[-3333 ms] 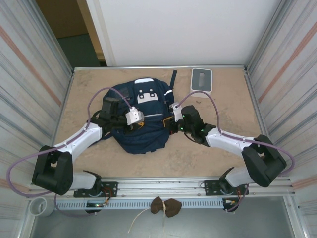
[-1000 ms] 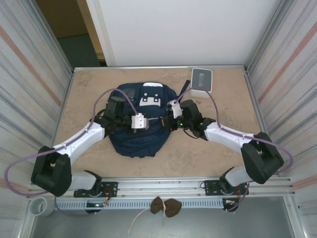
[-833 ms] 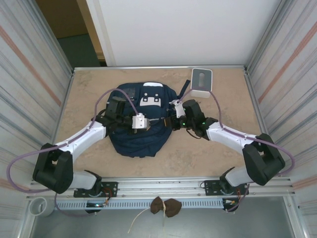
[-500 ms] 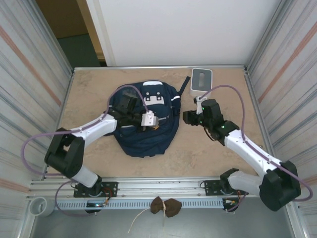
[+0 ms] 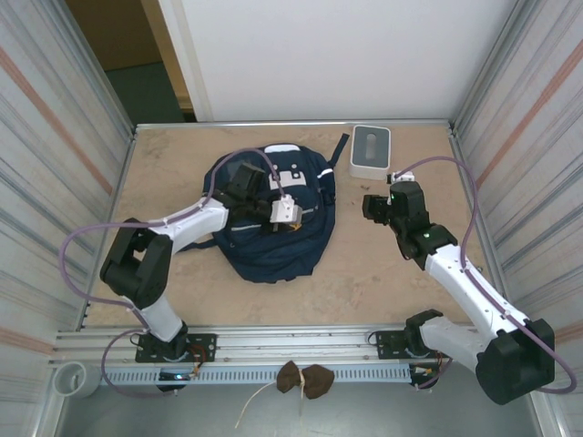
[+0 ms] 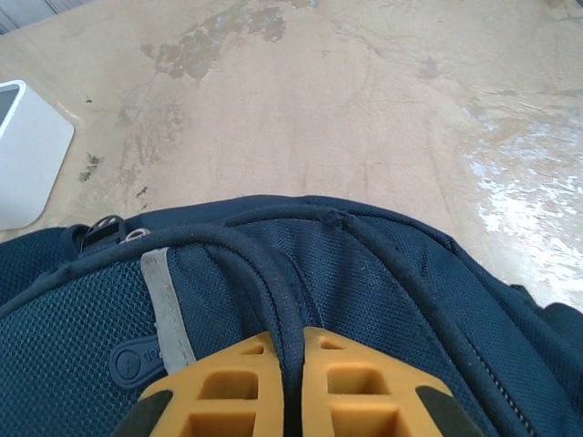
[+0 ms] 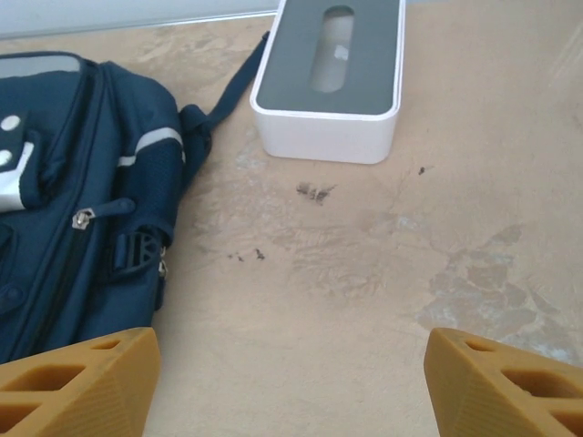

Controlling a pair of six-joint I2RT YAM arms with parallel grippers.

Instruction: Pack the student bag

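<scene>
The bag [image 5: 273,228] lies flat on the table [image 5: 392,282], left of centre and toward the far side, navy blue with a white-grey patch [image 5: 293,167] near its far end. In the left wrist view its fabric [image 6: 364,309] takes up the lower half of the picture, with a grey reflective stripe [image 6: 168,300] and a dark cord [image 6: 264,273] running along its rim.

The left gripper [image 5: 284,218] sits over the middle of the bag. Close up, the left gripper [image 6: 290,339] has its 2 yellow fingers [image 6: 228,391] pressed together, and the cord runs down into the narrow slit between them, pinched there.

On the bag's right side the right wrist view shows a zip pull [image 7: 86,217], a black buckle [image 7: 137,250] and a dark strap [image 7: 232,91] trailing toward the box [image 7: 328,82]. The box [image 5: 371,150] is white with a grey top and stands near the far edge, just right of the bag and apart from it.

The right gripper [image 5: 368,208] hangs above bare table to the right of the bag, near side of the box, touching neither. In its own view the right gripper [image 7: 287,350] has its 2 fingers [image 7: 82,378] spread wide, with nothing but tabletop between them.
</scene>
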